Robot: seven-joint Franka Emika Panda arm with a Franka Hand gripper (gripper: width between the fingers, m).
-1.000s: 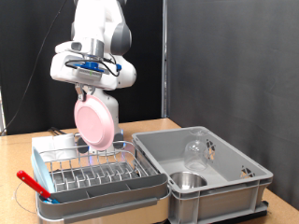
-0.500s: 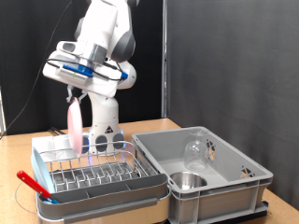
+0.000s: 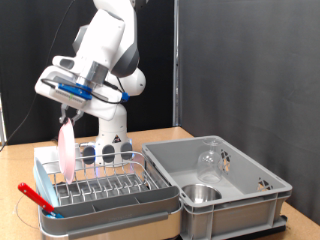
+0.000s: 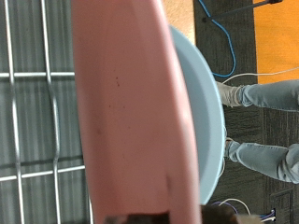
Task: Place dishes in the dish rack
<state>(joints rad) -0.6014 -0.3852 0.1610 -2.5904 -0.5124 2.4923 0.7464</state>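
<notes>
The exterior view looks slightly down from beyond the counter's front edge toward the arm at its back edge, taking in the dish rack (image 3: 100, 186) at the exterior view's left and the grey crate (image 3: 215, 183) at the exterior view's right. The wrist view sits very close behind the pink plate (image 4: 131, 103), looking along it onto the rack's wires (image 4: 33, 112). Both views share plate (image 3: 66, 149) and rack.
</notes>
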